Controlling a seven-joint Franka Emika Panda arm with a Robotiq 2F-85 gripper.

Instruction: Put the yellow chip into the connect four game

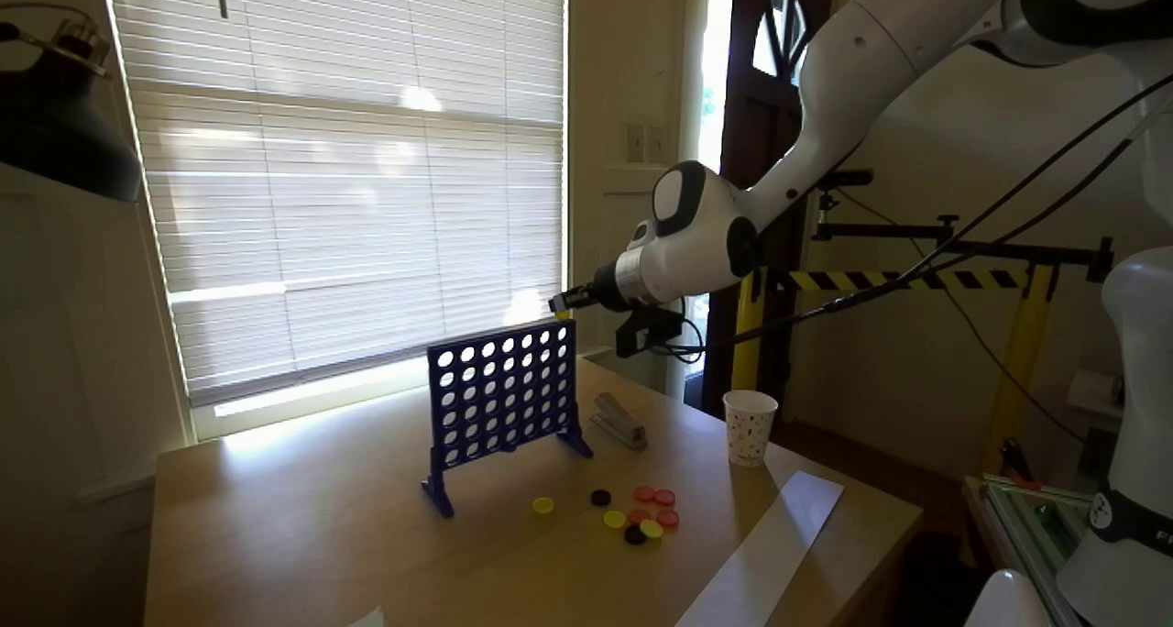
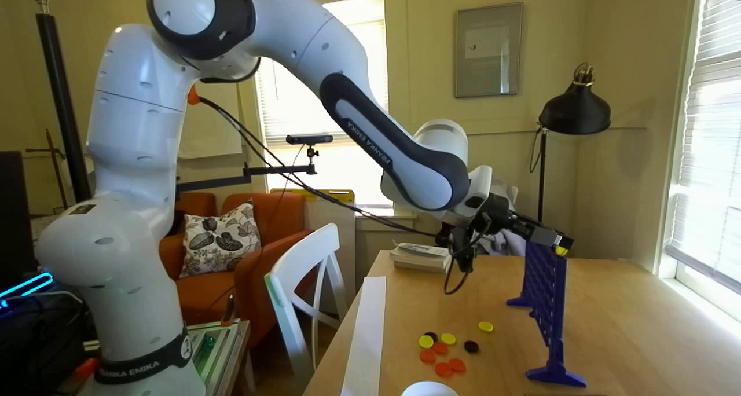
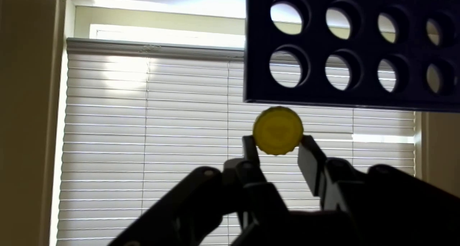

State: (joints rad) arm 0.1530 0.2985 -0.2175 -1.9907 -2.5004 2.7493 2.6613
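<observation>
The connect four game [image 1: 500,396] stands upright on the table, dark blue with rows of round holes. It also shows edge-on in an exterior view [image 2: 547,294] and at the top of the wrist view [image 3: 314,44], which looks upside down. My gripper [image 1: 557,306] is just above the board's top edge, near one end column. In the wrist view its fingertips [image 3: 277,140] are shut on the rim of a yellow chip [image 3: 277,130], with a small gap in the picture between chip and board edge. The held chip shows in both exterior views [image 1: 563,314] [image 2: 560,250]; whether it touches the board is unclear there.
Loose yellow [image 1: 543,506], red [image 1: 667,518] and black chips [image 1: 600,498] lie on the table before the board. A stapler [image 1: 619,421], paper cup [image 1: 750,425], paper strip [image 1: 770,544] and books [image 2: 421,263] are also there. A window with blinds [image 1: 348,169] stands behind.
</observation>
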